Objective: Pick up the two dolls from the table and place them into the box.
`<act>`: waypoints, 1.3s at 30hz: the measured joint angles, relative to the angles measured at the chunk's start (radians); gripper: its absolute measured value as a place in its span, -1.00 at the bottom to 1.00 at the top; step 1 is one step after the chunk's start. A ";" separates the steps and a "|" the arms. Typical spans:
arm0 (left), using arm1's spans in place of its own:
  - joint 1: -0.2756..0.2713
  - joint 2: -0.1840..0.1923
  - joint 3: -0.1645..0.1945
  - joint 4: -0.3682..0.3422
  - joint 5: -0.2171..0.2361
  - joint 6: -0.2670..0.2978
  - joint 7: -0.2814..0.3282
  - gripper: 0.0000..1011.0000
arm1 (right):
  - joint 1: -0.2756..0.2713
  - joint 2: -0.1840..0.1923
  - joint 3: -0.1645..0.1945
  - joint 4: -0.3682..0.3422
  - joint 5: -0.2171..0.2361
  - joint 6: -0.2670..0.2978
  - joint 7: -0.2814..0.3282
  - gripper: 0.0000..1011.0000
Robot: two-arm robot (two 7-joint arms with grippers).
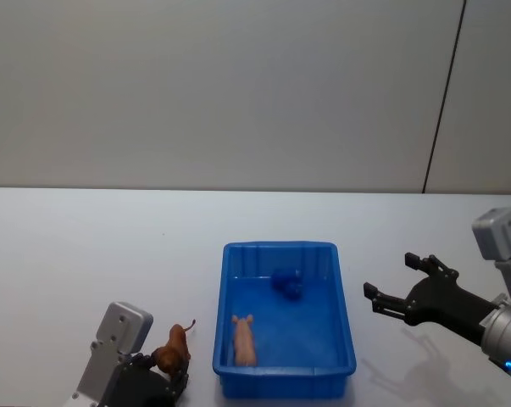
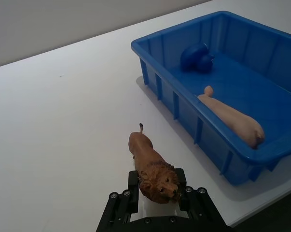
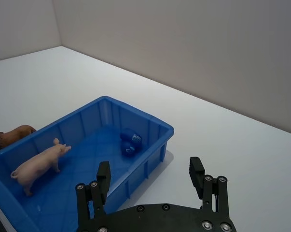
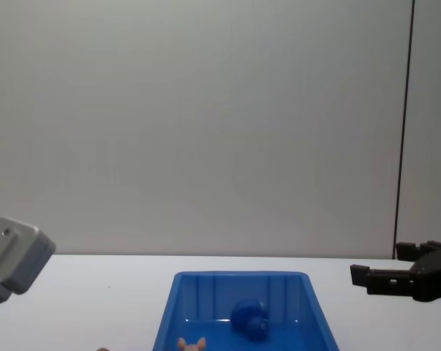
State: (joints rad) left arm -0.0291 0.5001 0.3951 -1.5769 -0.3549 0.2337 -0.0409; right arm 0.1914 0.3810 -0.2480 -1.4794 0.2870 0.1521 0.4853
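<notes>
Head view: a bright-blue plastic box (image 1: 348, 339) with ribbed sloping walls and a thick rim sits on the plain white tabletop (image 1: 86, 254), near the front edge. Inside are a rounded deep-blue toy (image 1: 287, 284) toward the far wall and a pale pink pig figure (image 1: 245, 339) in the near left corner. Just left of the box, a tan-brown lion figure (image 1: 174, 346) with a darker mane stands on the tabletop, its head between the jaws of the left gripper (image 1: 169, 373); the arm's grey housing is cut off at the lower edge. The right gripper (image 1: 395, 284) hovers right of the box, jaws spread apart and empty.

Left wrist view: the lion (image 2: 152, 166) is smooth and hard-looking, with a thin upturned tail. The left gripper (image 2: 157, 186) has its black jaws clamped on both sides of the maned head. The ribbed outer wall of the box (image 2: 184, 111) stands beside it; the pig (image 2: 232, 118) stands on its feet within, the blue toy (image 2: 196, 57) beyond.

Right wrist view: the right gripper (image 3: 152, 176) shows wide-open jaws over bare tabletop beside the box (image 3: 157, 128). The pig (image 3: 39, 164) and blue toy (image 3: 131, 141) rest inside; the lion (image 3: 12, 135) is mostly hidden behind the far wall.

Chest view: the box (image 4: 169, 307) is cut off below, with the blue toy (image 4: 249, 320) visible and only the ears of the pig (image 4: 191, 344). The right gripper (image 4: 381, 274) hangs at the right edge.
</notes>
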 joint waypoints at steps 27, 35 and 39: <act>-0.099 -0.030 -0.035 -0.074 0.130 -0.016 -0.027 -0.15 | 0.000 0.000 0.000 0.000 0.000 0.000 0.000 0.98; -0.171 -0.096 -0.017 -0.012 0.166 -0.050 -0.083 -0.15 | 0.000 0.000 0.000 0.000 0.000 0.000 0.000 0.98; -0.216 -0.139 -0.003 0.039 0.185 -0.076 -0.119 -0.15 | 0.000 0.000 0.000 0.000 0.000 0.000 0.000 0.98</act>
State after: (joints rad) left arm -0.2455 0.3607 0.3921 -1.5377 -0.1701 0.1580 -0.1595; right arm 0.1914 0.3810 -0.2480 -1.4794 0.2870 0.1522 0.4853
